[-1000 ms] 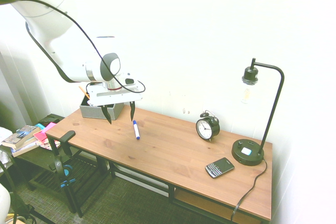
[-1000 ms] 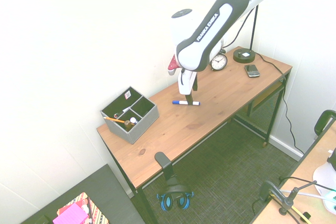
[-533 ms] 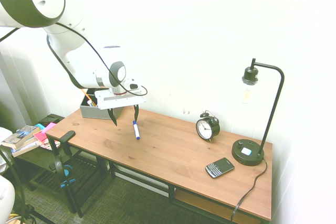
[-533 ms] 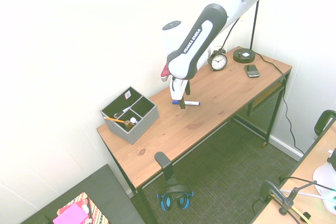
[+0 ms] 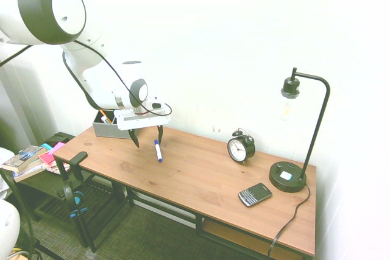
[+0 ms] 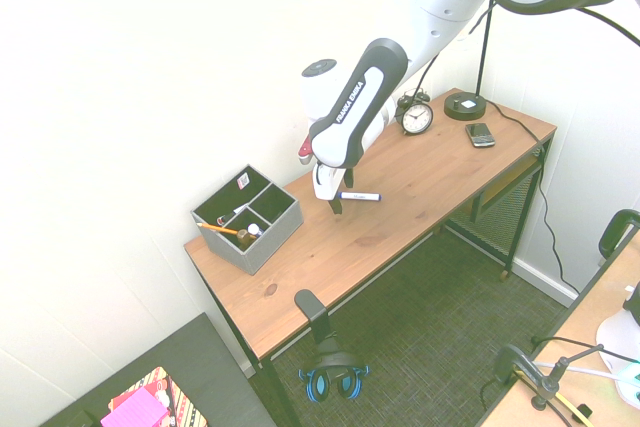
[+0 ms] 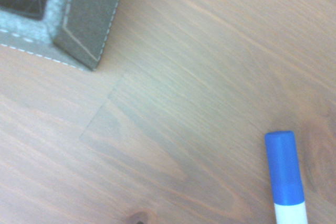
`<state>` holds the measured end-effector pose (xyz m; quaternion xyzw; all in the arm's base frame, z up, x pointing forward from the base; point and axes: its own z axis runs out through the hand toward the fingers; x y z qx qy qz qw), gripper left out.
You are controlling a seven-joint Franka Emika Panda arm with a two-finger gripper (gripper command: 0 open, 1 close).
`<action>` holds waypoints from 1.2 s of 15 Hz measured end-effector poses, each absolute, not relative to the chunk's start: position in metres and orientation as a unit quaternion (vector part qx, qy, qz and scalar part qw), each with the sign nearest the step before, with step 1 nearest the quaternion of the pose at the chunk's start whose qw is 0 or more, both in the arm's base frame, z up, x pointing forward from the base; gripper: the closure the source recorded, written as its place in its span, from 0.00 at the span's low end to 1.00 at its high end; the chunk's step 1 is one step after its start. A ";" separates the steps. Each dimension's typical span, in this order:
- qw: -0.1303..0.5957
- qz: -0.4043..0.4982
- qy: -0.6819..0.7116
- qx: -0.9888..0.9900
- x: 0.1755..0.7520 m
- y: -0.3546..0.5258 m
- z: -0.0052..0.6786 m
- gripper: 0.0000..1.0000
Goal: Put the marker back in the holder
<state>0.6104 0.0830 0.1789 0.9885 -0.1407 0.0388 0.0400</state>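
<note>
The marker (image 5: pixel 158 150), white-barrelled with a blue cap, lies flat on the wooden desk (image 5: pixel 201 178). My gripper (image 5: pixel 147 136) hangs open just above the desk, with nothing between its widely spread fingers. It is between the marker and the grey holder (image 5: pixel 109 128). In the second exterior view the marker (image 6: pixel 358 196) lies just right of the gripper (image 6: pixel 334 206), and the holder (image 6: pixel 248 219) stands further left with its dark compartments open. The wrist view shows the marker's blue cap (image 7: pixel 285 169) and one corner of the holder (image 7: pixel 79 19).
An orange pencil (image 6: pixel 222 229) and small items sit in the holder. An alarm clock (image 5: pixel 241 147), a black phone (image 5: pixel 255 194) and a black desk lamp (image 5: pixel 287 178) stand at the desk's other end. Books (image 5: pixel 24 158) lie on a low shelf beside the desk.
The gripper has come down closer to the desk beside the marker and stayed open, while the arm's upper joints swung. The marker and holder have not moved.
</note>
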 end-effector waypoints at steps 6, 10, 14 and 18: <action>0.034 0.042 -0.151 0.987 0.620 0.085 0.172 1.00; 0.033 0.046 -0.153 0.987 0.633 0.086 0.166 1.00; 0.032 0.042 -0.158 0.986 0.638 0.086 0.165 1.00; 0.033 0.039 -0.161 0.986 0.637 0.083 0.162 1.00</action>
